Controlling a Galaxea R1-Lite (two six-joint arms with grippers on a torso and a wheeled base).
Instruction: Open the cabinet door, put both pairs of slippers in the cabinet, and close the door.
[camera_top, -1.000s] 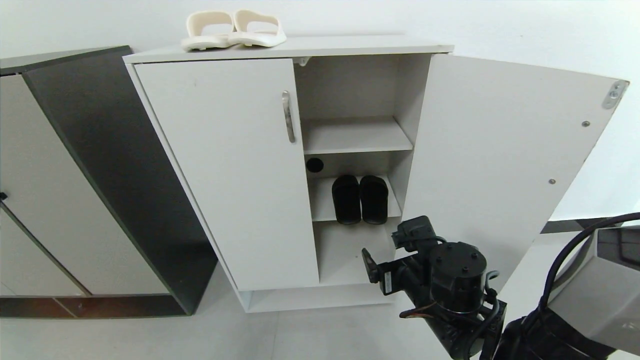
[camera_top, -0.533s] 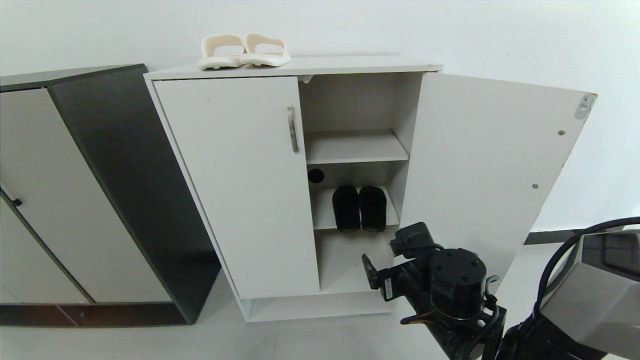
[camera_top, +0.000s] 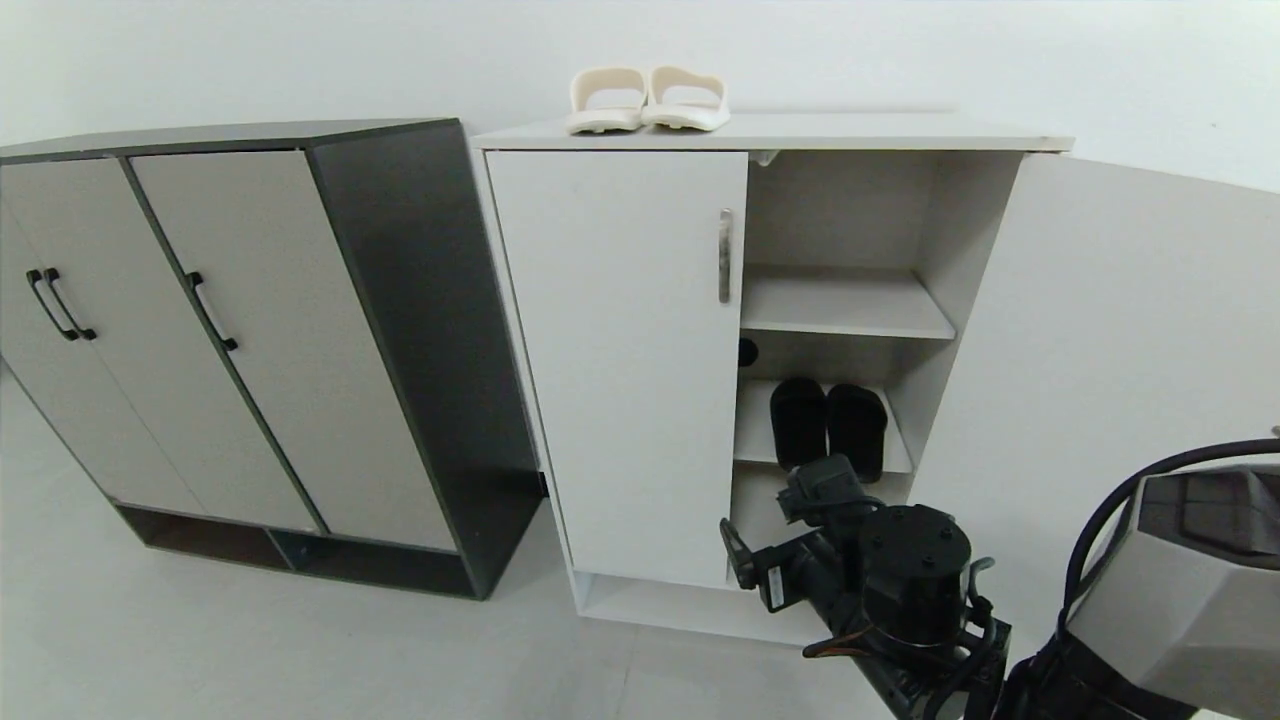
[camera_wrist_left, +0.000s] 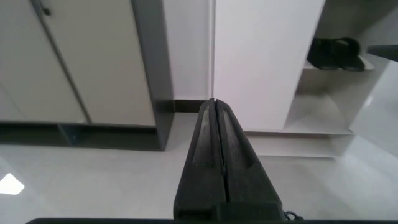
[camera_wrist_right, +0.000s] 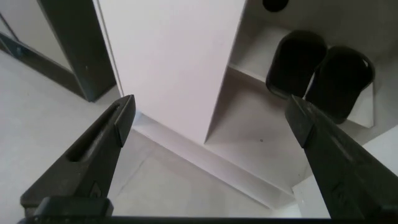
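Observation:
A cream pair of slippers lies on top of the white cabinet. A black pair of slippers sits side by side on the middle shelf behind the open right door; the left door is closed. My right gripper hangs low in front of the open compartment, apart from the shelves. In its wrist view the right gripper is open and empty, with the black pair beyond it. My left gripper is shut on nothing, over the floor, with the black pair far off.
A dark grey cabinet with three closed doors stands left of the white cabinet, with a gap between them. The upper shelf and bottom compartment of the white cabinet are bare. Light floor stretches in front.
The head camera has swung left and pulled back, so both cabinets sit farther right in the picture. The slippers and doors have not visibly moved, but the right arm has.

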